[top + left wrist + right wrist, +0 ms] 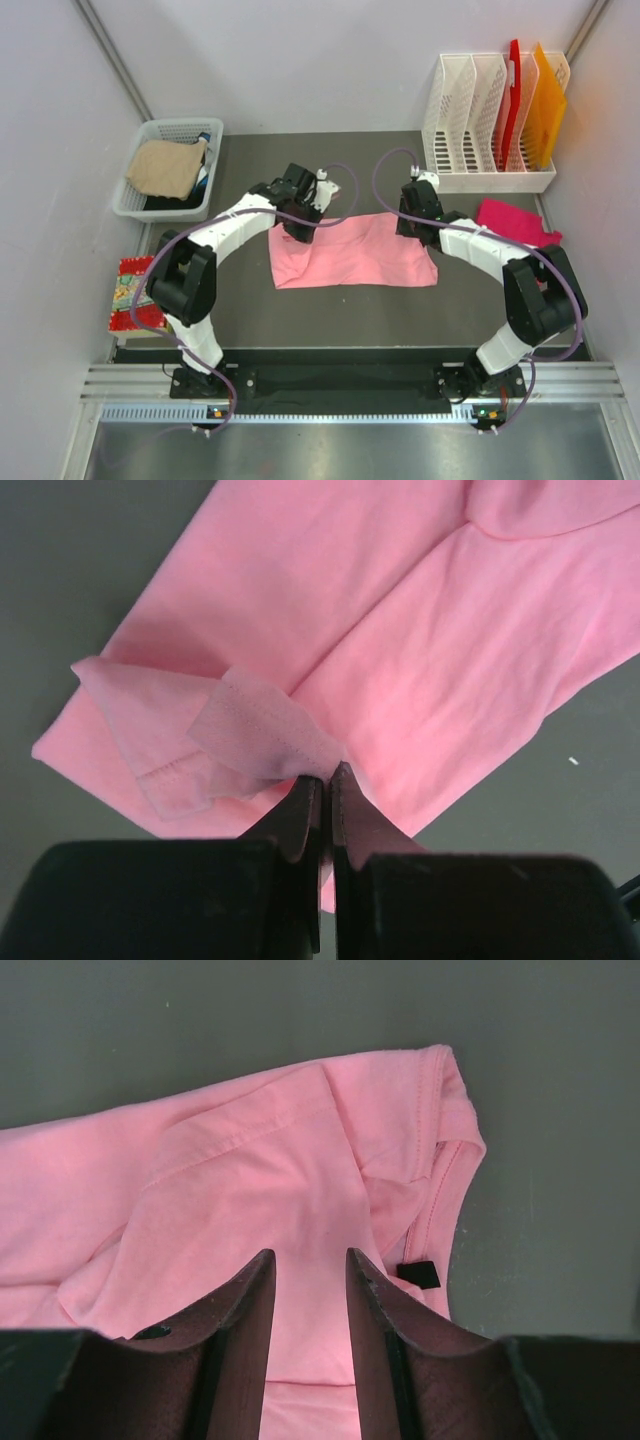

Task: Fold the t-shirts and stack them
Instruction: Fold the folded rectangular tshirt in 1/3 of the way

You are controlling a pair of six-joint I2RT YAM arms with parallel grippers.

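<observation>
**Pink tee: pinched on the left, open on the right**

Top view: shows the salmon-pink t-shirt [355, 250] spread across the middle of the dark surface [350, 310]. Puts the left end effector [298, 232] down at its far left corner and the right end effector [415, 225] at its far right corner. Also catches stuff neither wrist cam gets: the magenta t-shirt [515, 222] crumpled off to the right, apart from the pink one, plus a basket [168, 170] of clothes at far left.

Left wrist: gets right in close. Shows fingers [300, 815] squeezed together on a stitched hem flap of the pink cloth, standing up off the rest.

Right wrist: shows fingers [245, 1310] clearly apart, pink cloth in the gap, collar with a black tag [418, 1274] just to the right. Can't tell whether touching.
</observation>
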